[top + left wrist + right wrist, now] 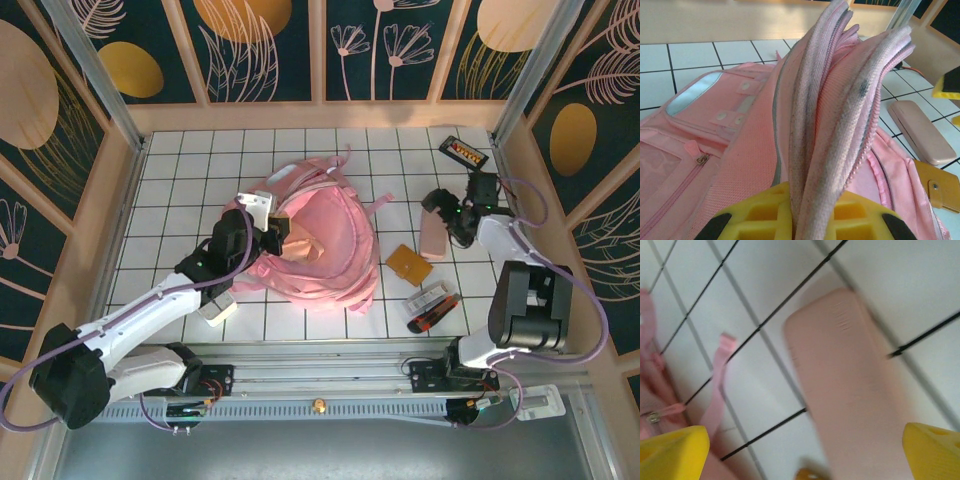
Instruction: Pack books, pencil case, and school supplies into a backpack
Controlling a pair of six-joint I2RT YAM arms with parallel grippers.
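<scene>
The pink backpack (330, 245) lies mid-table. My left gripper (268, 228) is shut on the backpack's rim; in the left wrist view its folded pink edge (840, 115) rises from between the yellow fingers (760, 217). The beige-pink pencil case (432, 238) lies flat on the tiles right of the backpack, and in the right wrist view the pencil case (855, 390) sits below my right gripper (805, 455), which is open and holds nothing. The orange-brown notebook (409, 264) lies just in front of the case. A plastic-wrapped pack of school supplies (432, 305) rests nearer the front edge.
A flat black device with orange buttons (465, 152) lies at the back right by the wall. Loose pink straps (720, 380) trail from the backpack toward the pencil case. Wooden walls enclose the tiled table on three sides.
</scene>
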